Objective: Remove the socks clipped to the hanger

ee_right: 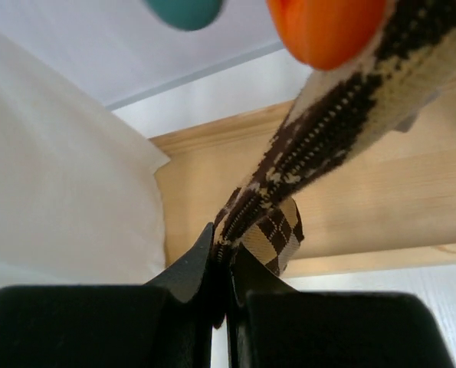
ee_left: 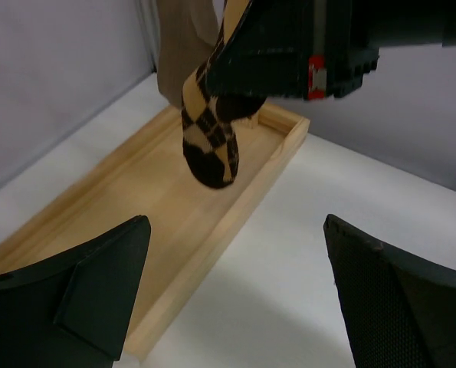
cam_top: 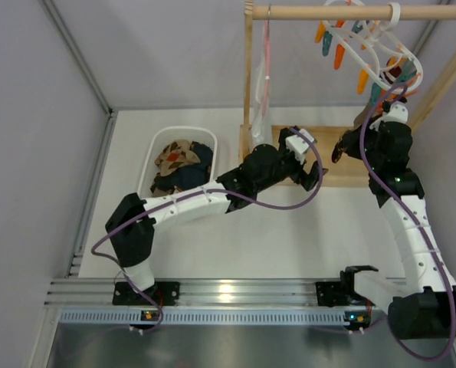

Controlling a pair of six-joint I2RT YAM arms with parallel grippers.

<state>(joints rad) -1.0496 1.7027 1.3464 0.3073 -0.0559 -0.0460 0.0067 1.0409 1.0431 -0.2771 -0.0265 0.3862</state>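
The right tool (ee_right: 226, 257) is clamped together on the brown-and-tan argyle sock (ee_right: 319, 130). From the jaws the sock runs taut toward 1 o'clock, up to an orange clip (ee_right: 327, 27) that pinches its other end. In the top view the white hanger (cam_top: 377, 46) with its orange and teal clips hangs from the wooden rod (cam_top: 312, 12) at about 1 o'clock, with the right arm raised just below it. The left tool (ee_left: 235, 230) stands with its fingers wide apart and grips nothing, high over the worktop (cam_top: 289, 238) beside the wooden tray (ee_left: 159, 207); the sock's toe dangles above that tray. At 10 o'clock a white basket (cam_top: 155, 146) holds other socks (cam_top: 183, 162), among them an argyle one and a dark one.
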